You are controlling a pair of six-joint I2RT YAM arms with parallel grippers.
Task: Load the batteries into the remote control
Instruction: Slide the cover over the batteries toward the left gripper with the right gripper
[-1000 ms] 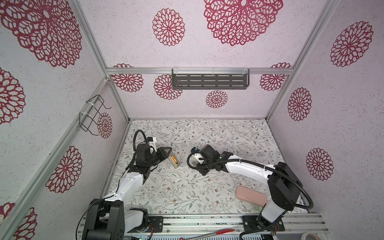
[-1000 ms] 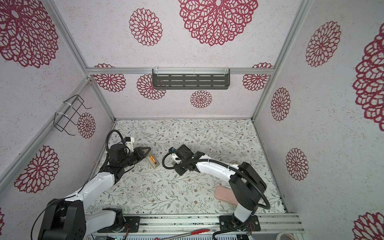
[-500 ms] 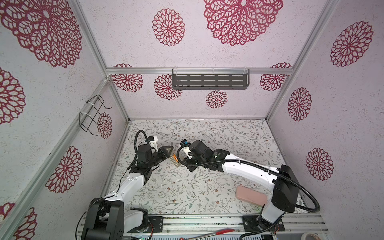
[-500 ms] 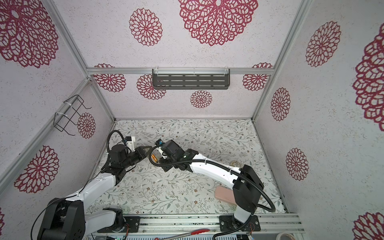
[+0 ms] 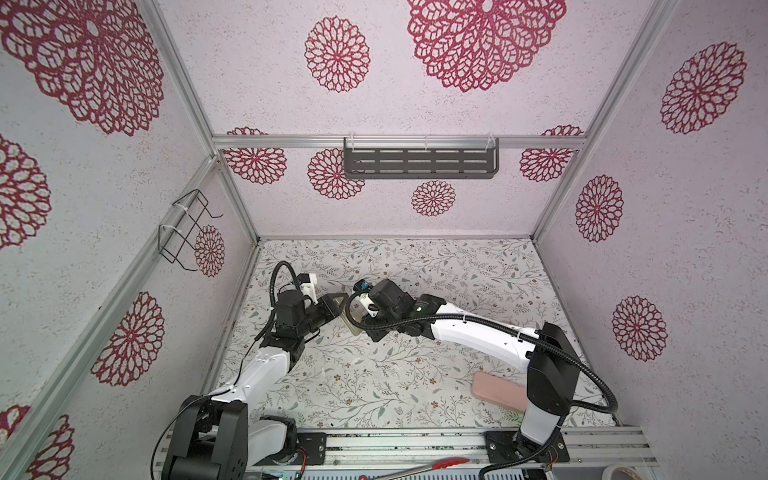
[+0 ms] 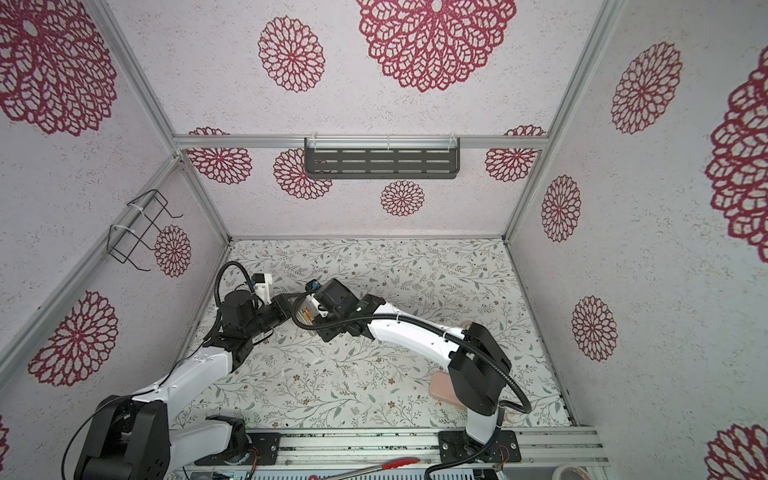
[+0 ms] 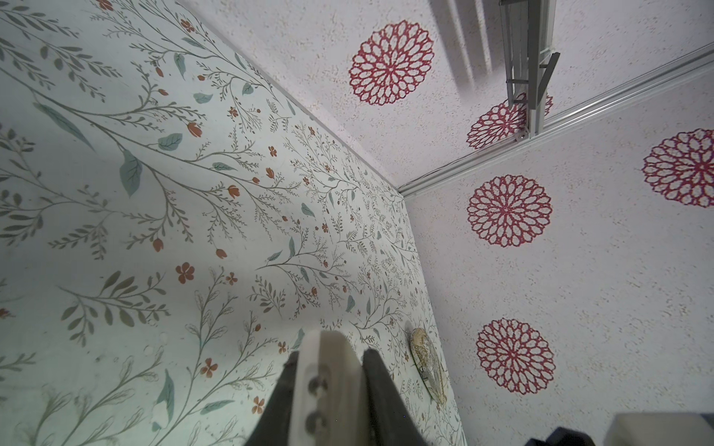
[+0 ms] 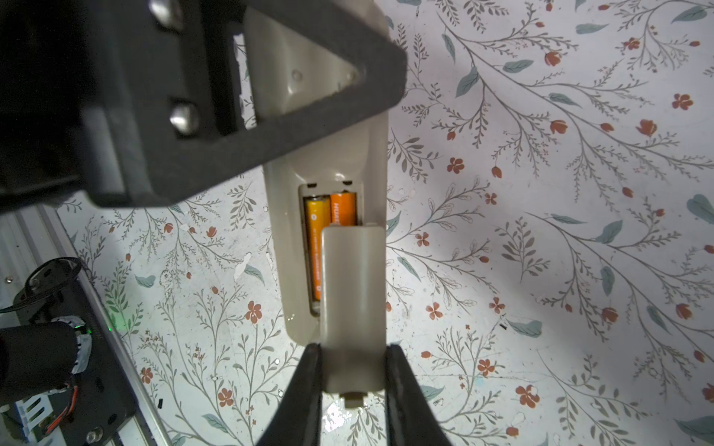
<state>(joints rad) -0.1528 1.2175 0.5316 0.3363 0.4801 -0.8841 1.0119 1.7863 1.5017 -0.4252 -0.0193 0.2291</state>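
The left end effector clamps the remote control above the left side of the counter, batteries already inside, so the right end effector, gripping the cover, can close the compartment

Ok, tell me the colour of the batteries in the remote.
Orange; the batteries show best in the right wrist view.

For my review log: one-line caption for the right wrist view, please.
Right end effector holds the battery cover over the remote control, both orange batteries seated in its bay.
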